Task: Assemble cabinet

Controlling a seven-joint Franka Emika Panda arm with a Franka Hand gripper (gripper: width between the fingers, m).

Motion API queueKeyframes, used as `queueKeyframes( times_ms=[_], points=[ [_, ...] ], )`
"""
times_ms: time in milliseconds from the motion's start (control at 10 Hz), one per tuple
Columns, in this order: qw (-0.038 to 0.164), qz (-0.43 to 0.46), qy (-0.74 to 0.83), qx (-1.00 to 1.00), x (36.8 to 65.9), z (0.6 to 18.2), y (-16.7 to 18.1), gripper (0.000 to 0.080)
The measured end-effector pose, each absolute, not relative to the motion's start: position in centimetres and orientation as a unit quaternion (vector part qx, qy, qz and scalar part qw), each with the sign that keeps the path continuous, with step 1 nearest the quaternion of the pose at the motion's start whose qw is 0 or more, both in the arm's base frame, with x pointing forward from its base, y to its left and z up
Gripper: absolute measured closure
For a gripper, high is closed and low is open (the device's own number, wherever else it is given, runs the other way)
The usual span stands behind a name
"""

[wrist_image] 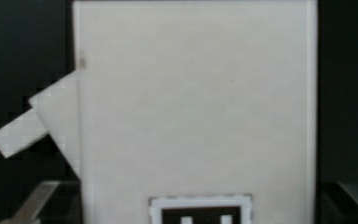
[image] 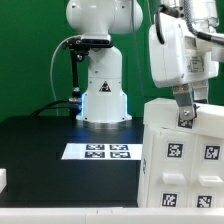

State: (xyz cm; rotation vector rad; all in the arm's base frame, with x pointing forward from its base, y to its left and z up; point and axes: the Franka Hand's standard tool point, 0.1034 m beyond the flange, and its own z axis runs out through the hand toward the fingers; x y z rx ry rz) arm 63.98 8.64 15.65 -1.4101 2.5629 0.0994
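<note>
The cabinet (image: 185, 160) is a large white box with black-and-white tags. It stands tilted at the exterior view's right front. My gripper (image: 186, 113) holds a separate long white box on top of it. In the wrist view the long white box (wrist_image: 194, 100) fills the space between my fingers, with a tag (wrist_image: 202, 212) close to the gripper (wrist_image: 197, 203). One finger (wrist_image: 48, 200) lies against each side wall, so the gripper is shut on the long box. The cabinet's corner sticks out at an angle from under one side of the long box.
The marker board (image: 105, 152) lies flat on the black table in front of the arm's white base (image: 100, 95). A small white piece (image: 3, 180) shows at the exterior view's left edge. A green wall stands behind.
</note>
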Motion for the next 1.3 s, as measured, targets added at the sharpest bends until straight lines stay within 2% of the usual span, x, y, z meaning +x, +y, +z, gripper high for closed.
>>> queueKeyframes(
  times_ms=[400,500,600,700,800,900,1000,1100,1300],
  points=[
    [0.120,0.035,0.897,-0.424,64.0,15.4,8.3,0.0244],
    [0.122,0.026,0.874,-0.470,64.0,15.4,8.3,0.0244],
    [0.121,0.026,0.873,-0.472,63.9,15.3,8.3,0.0166],
    [0.121,0.024,0.868,-0.480,63.9,15.3,8.3,0.0055],
    [0.120,0.024,0.867,-0.482,63.9,15.3,8.2,0.0055],
    [0.115,0.034,0.838,-0.532,63.5,15.9,8.4,0.0009],
    [0.121,0.039,0.795,-0.593,63.4,17.3,8.5,0.0003],
    [0.115,0.047,0.740,-0.661,63.1,18.1,8.7,0.0003],
    [0.113,0.037,0.694,-0.710,63.5,18.0,8.6,0.0003]
  ],
)
